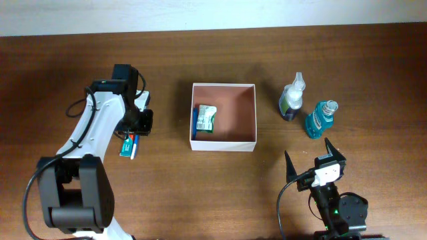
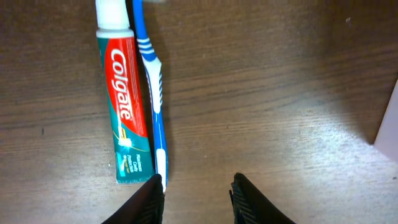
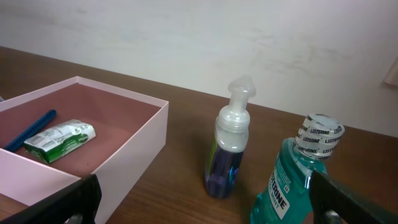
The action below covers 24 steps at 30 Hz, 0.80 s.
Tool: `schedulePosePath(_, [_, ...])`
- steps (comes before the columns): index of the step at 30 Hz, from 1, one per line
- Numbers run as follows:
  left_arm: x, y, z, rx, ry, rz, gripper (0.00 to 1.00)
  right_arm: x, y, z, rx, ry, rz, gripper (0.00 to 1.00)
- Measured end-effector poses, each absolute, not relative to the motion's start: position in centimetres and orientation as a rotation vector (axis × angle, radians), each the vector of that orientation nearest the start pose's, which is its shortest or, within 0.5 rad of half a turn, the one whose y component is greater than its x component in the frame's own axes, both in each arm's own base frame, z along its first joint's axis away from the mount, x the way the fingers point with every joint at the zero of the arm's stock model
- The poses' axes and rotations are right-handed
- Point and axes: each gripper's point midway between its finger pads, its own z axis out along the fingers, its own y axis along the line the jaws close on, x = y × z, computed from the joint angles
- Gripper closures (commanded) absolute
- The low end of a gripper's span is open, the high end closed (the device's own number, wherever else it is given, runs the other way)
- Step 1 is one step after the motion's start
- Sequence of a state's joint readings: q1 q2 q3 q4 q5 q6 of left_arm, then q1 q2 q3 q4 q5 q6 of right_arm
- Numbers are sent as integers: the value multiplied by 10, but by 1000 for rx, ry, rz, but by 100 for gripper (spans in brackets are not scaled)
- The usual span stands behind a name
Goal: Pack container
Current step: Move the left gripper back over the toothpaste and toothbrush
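At the middle of the bench (image 1: 220,200) sits the container (image 1: 223,143), open side up and square to both arms, which looks chosen so that either arm can drop things into it. It already holds a small green-and-white packet (image 1: 205,118) and a slim blue item (image 1: 195,119) along its left wall; what the blue item is cannot be told. To its left, well apart from it, a Colgate toothpaste tube (image 2: 123,93) and a blue toothbrush (image 2: 155,93) lie flat and parallel, touching or nearly so. The left end effector (image 2: 199,177) hangs just above them with its jaws spread and nothing between them. One fingertip is at the toothbrush's handle end and the other stands over bare wood, so it reads as lining up for a pick, probably of the brush, with the grasp not yet made. Because the two lie so close, a closing finger could nudge the tube. To the container's right stand a clear pump bottle (image 1: 292,100) with dark liquid and a teal Listerine bottle (image 1: 321,119), upright and just beside each other. The right end effector (image 1: 312,160) waits near them, jaws wide apart and empty, facing both bottles. Packing seems partly done, with four things outside.
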<state>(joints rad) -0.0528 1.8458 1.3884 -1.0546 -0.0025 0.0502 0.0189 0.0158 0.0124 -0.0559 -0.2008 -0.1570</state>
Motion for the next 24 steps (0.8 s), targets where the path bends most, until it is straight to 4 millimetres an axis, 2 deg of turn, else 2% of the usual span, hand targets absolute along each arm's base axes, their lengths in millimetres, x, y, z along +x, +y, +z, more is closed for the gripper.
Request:
schedulePosePath(5, [356,-18,67,159,3059,4,70,243,39,162,-296,1602,57,2])
schedulePosePath(11, [363,-19,65,160,3029,6,70,243,39,162,-296,1602,57,2])
schedulePosePath(15, [364,-19,53,159,3011,6,70,243,39,162,-296,1602,58,2])
schedulePosePath(20, [357,-17,37,160,3022,15,70,243,39,162,-296,1602,58,1])
schedulePosePath(24, [357,-15,33,158,3015,31,70,243,39,162,-296,1602,58,2])
